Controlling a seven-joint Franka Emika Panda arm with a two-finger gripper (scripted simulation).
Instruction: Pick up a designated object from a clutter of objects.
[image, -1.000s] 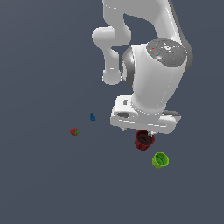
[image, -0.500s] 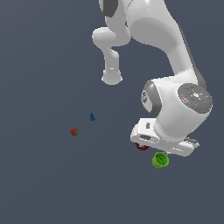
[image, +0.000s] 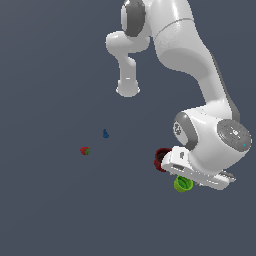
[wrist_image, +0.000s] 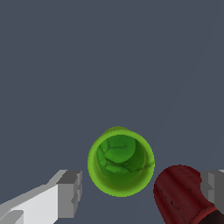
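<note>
The designated object, a lime-green cup (wrist_image: 120, 161), stands upright with its mouth open towards the wrist camera. In the exterior view the green cup (image: 183, 184) peeks out from under the white hand. My gripper (wrist_image: 142, 192) is open and sits above it, one grey finger (wrist_image: 70, 192) on one side of the cup. The other finger (wrist_image: 214, 187) is beyond the dark red cup (wrist_image: 183, 197). Both cups lie between the fingers, and nothing is gripped. The dark red cup (image: 161, 159) lies close beside the green one, also standing upright.
The rest of the clutter of objects lies apart on the dark grey floor, towards the exterior view's left: a tiny blue piece (image: 105, 133) and a tiny red-and-green strawberry-like piece (image: 85, 150). The arm's base (image: 128, 89) stands farther back.
The arm has swung down and towards the exterior view's right, from above the dark red cup to directly over the green cup. The objects have not moved.
</note>
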